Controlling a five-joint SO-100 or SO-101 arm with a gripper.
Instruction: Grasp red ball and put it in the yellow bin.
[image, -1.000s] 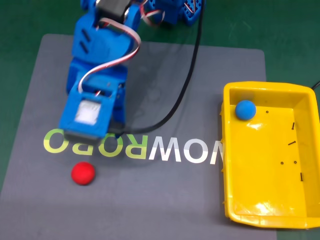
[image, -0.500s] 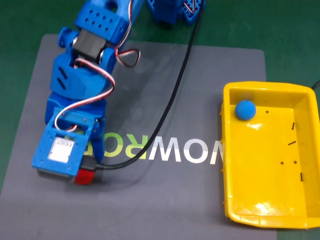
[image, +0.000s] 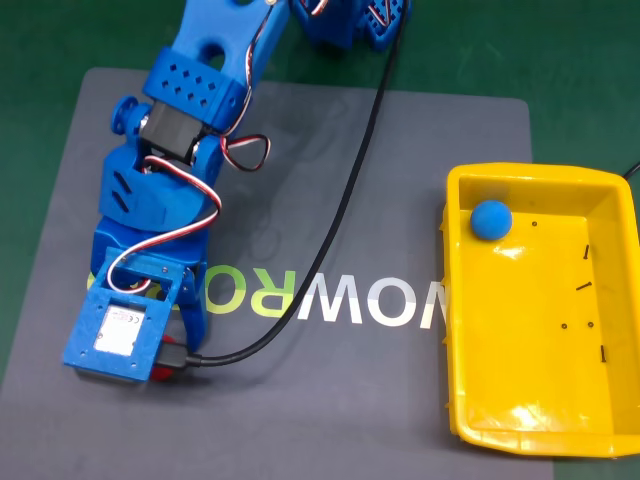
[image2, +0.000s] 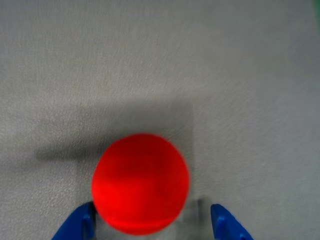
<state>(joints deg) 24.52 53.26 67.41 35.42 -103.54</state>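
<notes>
Down at the mat's near-left corner: the blue arm is bent low over the grey mat (image: 400, 180), its wrist housing covering most of the red ball (image2: 141, 183); a sliver of red peeps out beside the housing in the fixed view (image: 160, 373).
Claw: the gripper (image2: 152, 220) stands apart, its two blue fingertips (image2: 80, 224) showing at the bottom edge of the wrist view, nothing clamped yet.
Key relation: the ball lies between the tips but off centre, touching or nearly touching the left tip in the wrist view, with a clear gap to the right one. I'd judge the closing must carry the right finger across that gap, and the ball may be nudged sideways as it does.
Ball: small, matte, bright red, roughly round, so no long axis to line up with; resting on the mat.
Mat: flat, faintly textured grey, printed with large white and green letters.
Yellow bin (image: 610, 180): glossy plastic tray with raised walls, well apart to the right in the fixed view, dark specks on its floor.
Blue ball (image: 491, 219): same size, already in the bin's far-left corner.
Cable (image: 350, 210): black, draped across the mat toward the wrist.
</notes>
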